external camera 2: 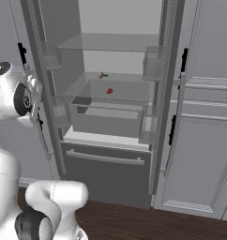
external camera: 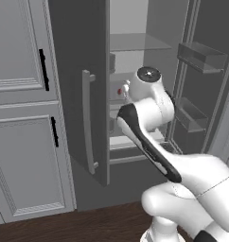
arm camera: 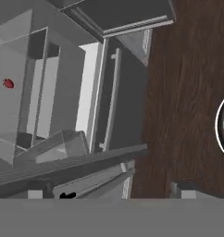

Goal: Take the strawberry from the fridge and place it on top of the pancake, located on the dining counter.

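Note:
The fridge (external camera 2: 106,173) stands with both upper doors swung open, its bottom drawer (arm camera: 127,106) shut. The strawberry (external camera 2: 109,91), a tiny red berry, lies on a glass shelf in the middle of the pale interior; it is also a red speck (external camera: 119,91) beside my wrist and sits far left in the hand view (arm camera: 8,83). My gripper (arm camera: 111,193) is open, its tips far apart with nothing between them, well short of the berry and outside the shelves. My arm (external camera: 145,137) rises in front of the fridge opening. The pancake and the dining counter are out of view.
A small red and green item (external camera 2: 102,75) lies on the shelf behind the berry. The open left door (external camera: 78,71) with its long handle and the right door's bins (external camera: 201,56) flank the opening. Panelled cabinets (external camera: 22,118) (external camera 2: 200,140) stand either side. Dark wood floor (arm camera: 188,69) lies below.

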